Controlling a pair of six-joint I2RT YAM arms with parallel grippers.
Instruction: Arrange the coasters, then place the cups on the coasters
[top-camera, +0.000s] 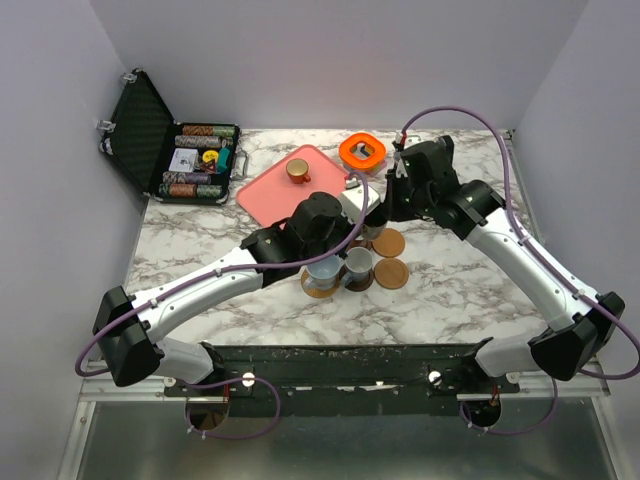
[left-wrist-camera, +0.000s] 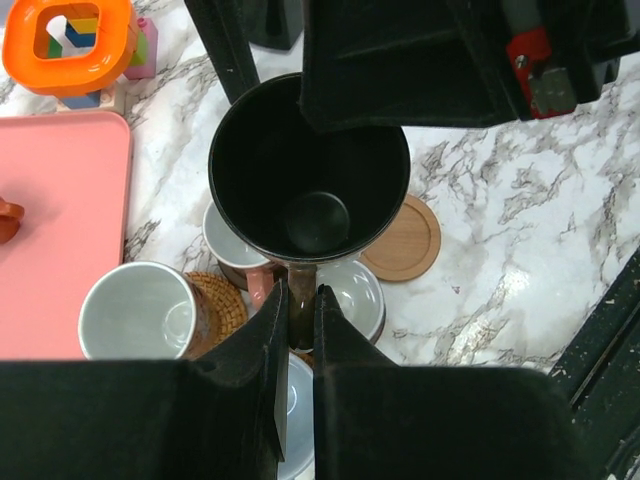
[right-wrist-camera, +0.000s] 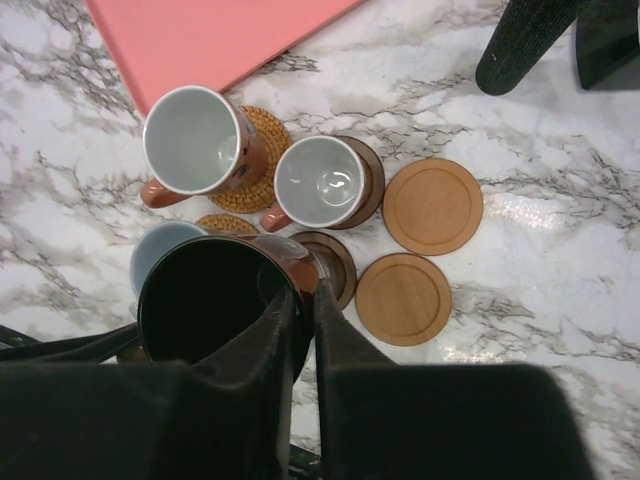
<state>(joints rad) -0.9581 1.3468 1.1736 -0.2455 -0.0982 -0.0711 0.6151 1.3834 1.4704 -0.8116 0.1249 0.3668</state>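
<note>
Black cup in left hand

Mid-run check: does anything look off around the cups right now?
Yes: the black cup is gripped from two sides at once. The left gripper pinches its handle while the right gripper clamps its rim. Also, the copper cup sits apart from the others on the pink tray.

Two coasters right of the cups; tray behind them.
</note>
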